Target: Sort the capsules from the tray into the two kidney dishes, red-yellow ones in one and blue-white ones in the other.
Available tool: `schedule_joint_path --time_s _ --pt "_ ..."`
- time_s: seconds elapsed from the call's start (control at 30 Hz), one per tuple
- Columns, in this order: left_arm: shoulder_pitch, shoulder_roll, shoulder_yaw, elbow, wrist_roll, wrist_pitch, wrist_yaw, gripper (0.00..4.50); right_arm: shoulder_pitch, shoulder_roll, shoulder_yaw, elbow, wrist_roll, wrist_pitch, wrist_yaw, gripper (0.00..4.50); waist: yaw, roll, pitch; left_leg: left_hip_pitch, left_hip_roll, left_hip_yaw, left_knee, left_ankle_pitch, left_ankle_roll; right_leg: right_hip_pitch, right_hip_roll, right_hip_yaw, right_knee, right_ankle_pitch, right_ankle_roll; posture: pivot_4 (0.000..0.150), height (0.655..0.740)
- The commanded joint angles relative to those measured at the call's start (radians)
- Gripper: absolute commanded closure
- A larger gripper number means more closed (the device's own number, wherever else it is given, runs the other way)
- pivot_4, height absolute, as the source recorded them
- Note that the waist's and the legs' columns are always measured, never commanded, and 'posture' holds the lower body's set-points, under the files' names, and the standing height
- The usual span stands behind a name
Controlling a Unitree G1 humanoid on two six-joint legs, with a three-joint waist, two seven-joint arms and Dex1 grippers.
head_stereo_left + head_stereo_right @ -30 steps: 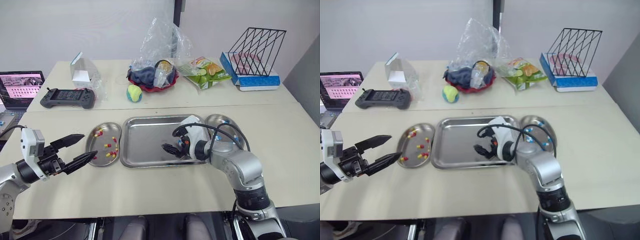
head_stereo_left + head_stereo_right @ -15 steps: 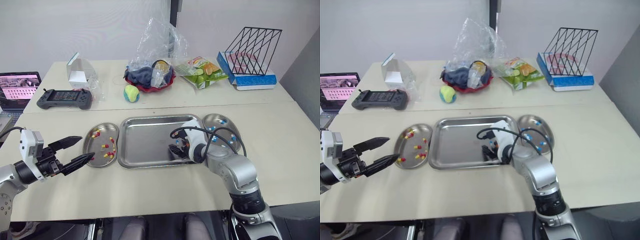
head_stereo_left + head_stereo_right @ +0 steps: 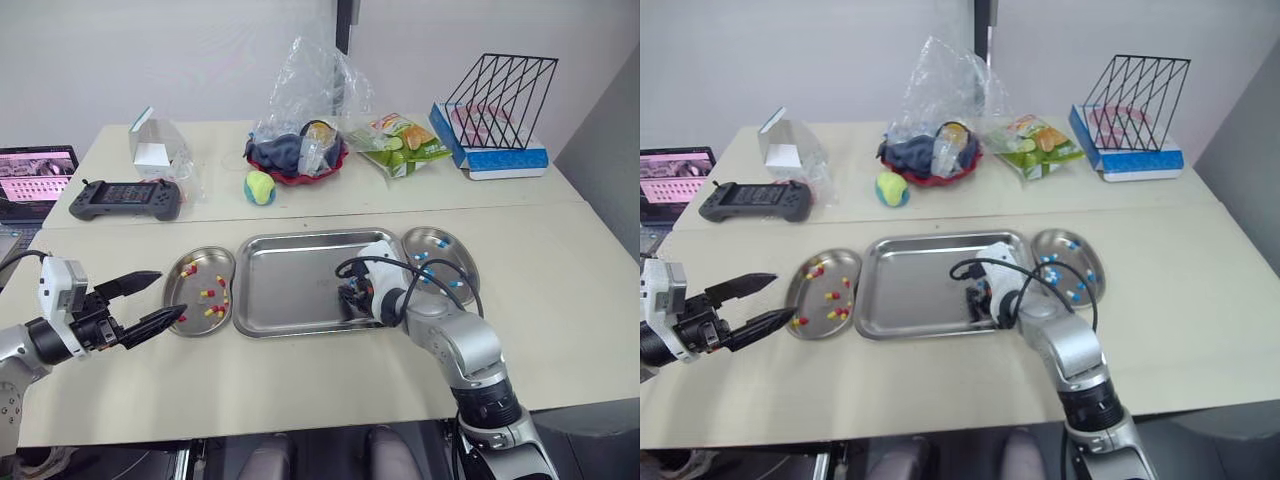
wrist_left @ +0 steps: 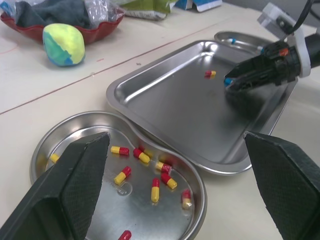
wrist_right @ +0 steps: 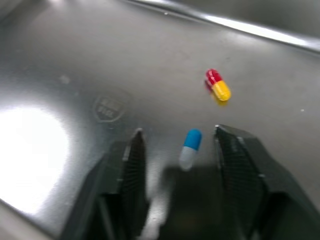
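**Right wrist view: right pincer (image 5: 178, 134) spread astride a blue-white capsule (image 5: 189, 148)**

Found its fingers apart, one on either side of that capsule and not yet touching it, probably lined up to close across it. Lay flat on the tray (image 3: 285, 280) floor, toward the tray's right end, with a red-yellow capsule (image 5: 218, 86) near it. Looked bound for the right dish (image 3: 440, 231), set against the tray's right edge and holding blue-white capsules.

Held the left pincer (image 3: 172, 294) above the desk (image 3: 300, 380) just beside the left dish (image 3: 200, 251), fingers likewise apart and empty. Seemed parked there to leave the tray free, yet close enough for the red-yellow one.

Pale, matt desk under shiny steel. Carried a controller (image 3: 125, 197), a ball (image 3: 261, 186), a red bowl (image 3: 295, 160) under a plastic bag (image 3: 310, 80), a snack packet (image 3: 400, 140) and a wire rack (image 3: 500, 85) at the back, before a plain white wall (image 3: 150, 50).
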Motion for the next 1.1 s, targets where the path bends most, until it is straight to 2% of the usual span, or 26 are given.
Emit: schedule_joint_path --time_s 0.03,0.1,0.13,0.43,0.5,0.63,0.73,0.83,1.1 --pt "-0.01 0.032 0.023 0.009 0.003 -0.016 -0.015 0.0 0.024 -0.015 0.016 0.017 -0.011 -0.015 0.013 3.71 0.0 0.0 0.0 0.0 0.0 0.0 0.0 0.0 0.0 0.0 0.0 0.0 0.0 0.0 0.0 0.15 0.74" --pt "-0.012 0.037 0.027 0.012 0.002 -0.017 -0.017 0.0 0.025 -0.021 0.023 0.018 -0.015 -0.025 0.019 4.4 0.0 0.0 0.0 0.001 0.0 0.0 -0.001 0.0 0.0 0.0 0.0 0.0 0.0 0.0 0.0 0.15 0.74" --pt "-0.015 0.039 0.026 0.014 0.003 -0.018 -0.016 0.0 0.024 -0.024 0.028 0.02 -0.017 -0.038 0.027 4.46 0.0 0.0 0.0 0.002 0.0 0.0 -0.001 0.0 0.0 0.001 0.0 0.0 0.0 0.0 0.0 0.15 0.74" --pt "-0.018 0.034 0.021 -0.002 -0.012 -0.011 -0.02 0.0 -0.025 -0.089 -0.009 0.004 0.01 -0.155 0.135 4.46 0.0 0.0 0.0 0.002 0.0 0.0 -0.001 0.0 0.0 0.001 0.0 0.0 0.0 0.0 0.0 0.15 0.74" --pt "-0.02 0.034 0.02 0.0 -0.012 -0.012 -0.023 0.0 -0.041 -0.087 -0.057 -0.011 0.056 -0.157 0.168 4.46 -0.001 0.0 0.0 0.002 0.0 0.0 -0.001 0.0 0.001 0.001 0.0 0.0 0.0 0.0 0.0 0.15 0.74" --pt "-0.055 0.03 0.001 0.023 -0.014 -0.022 -0.041 0.0 -0.154 -0.274 -0.192 0.036 0.105 -0.232 0.34 4.46 0.003 0.001 0.001 0.0 0.0 0.001 0.0 -0.001 0.001 0.0 0.0 0.0 0.0 0.0 0.0 0.15 0.74" --pt "-0.066 0.022 -0.001 0.024 -0.014 -0.023 -0.046 0.0 -0.161 -0.41 -0.259 0.171 0.075 -0.299 0.372 4.46 0.017 0.0 0.0 0.0 -0.001 0.002 0.001 -0.001 0.001 0.002 -0.001 -0.001 -0.001 0.0 0.0 0.15 0.74" --pt "-0.086 0.01 0.002 0.027 -0.02 -0.02 -0.031 0.0 -0.145 -0.47 -0.293 0.281 0.054 -0.36 0.383 4.46 0.019 -0.001 0.0 0.001 0.001 0.009 0.0 -0.004 0.007 0.003 0.0 -0.002 -0.001 0.0 0.0 0.15 0.74" --pt "-0.109 0.012 -0.007 0.038 -0.004 -0.022 -0.035 0.0 -0.077 -0.467 -0.287 0.338 0.038 -0.4 0.389 4.46 -0.003 0.0 0.0 0.0 0.001 0.013 0.0 -0.004 0.006 0.0 0.0 0.002 -0.001 0.0 -0.001 0.15 0.74"
